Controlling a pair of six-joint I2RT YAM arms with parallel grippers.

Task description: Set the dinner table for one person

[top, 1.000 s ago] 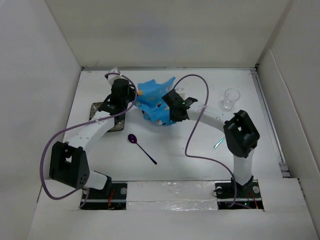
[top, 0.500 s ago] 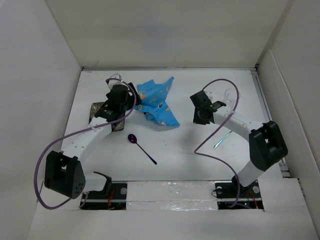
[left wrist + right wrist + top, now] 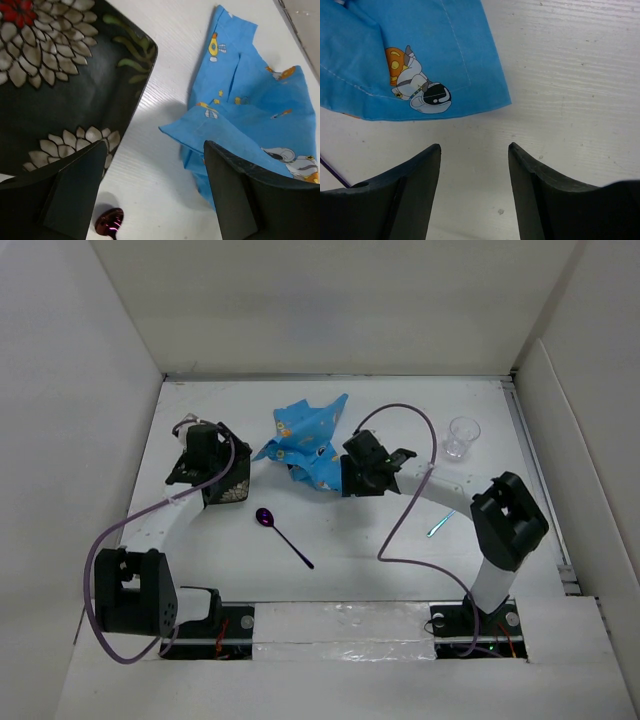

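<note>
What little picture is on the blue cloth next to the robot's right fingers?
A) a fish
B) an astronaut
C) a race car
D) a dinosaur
B: the right wrist view shows a small astronaut in a white suit and dark helmet printed on the cloth, just beyond the open right gripper.

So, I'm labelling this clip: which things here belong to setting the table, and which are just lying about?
For the job: dinner table, blue cloth, floral plate, purple spoon, clear glass, teal utensil.
Just there: foil strip, purple cables.
</note>
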